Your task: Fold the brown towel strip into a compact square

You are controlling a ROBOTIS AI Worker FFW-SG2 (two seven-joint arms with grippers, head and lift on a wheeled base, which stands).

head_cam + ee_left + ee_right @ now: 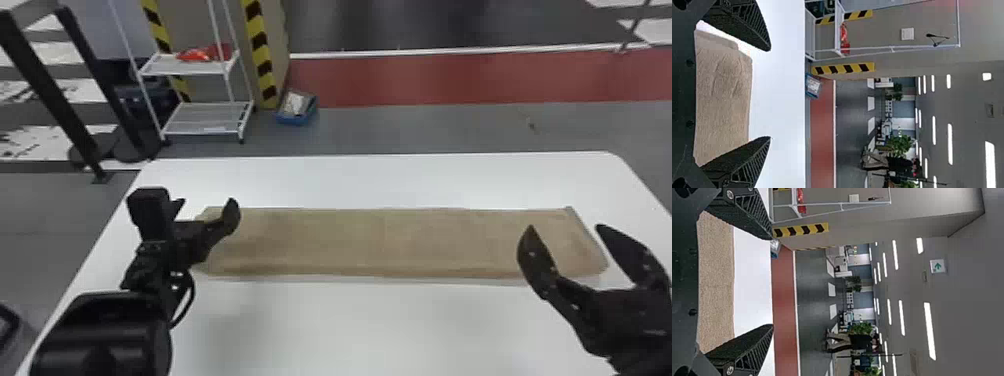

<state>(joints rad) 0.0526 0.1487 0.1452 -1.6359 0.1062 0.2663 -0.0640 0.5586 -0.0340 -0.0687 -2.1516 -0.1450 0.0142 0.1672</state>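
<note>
White table [350, 325] cut off; left gripper [208, 201] partly hides towel strip [380, 242].

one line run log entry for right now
brown towel strip: flat on white table, not yet square | left gripper: open, near strip's left end | right gripper: open, near strip's right end

Towel strip [380, 242] on table [350, 325]; rack [205, 120] behind, left.

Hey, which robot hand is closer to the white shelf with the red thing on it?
The left gripper. It's by the brown towel's left end, with the shelf beyond it. The right gripper is by the towel's right end, farther away.
</note>
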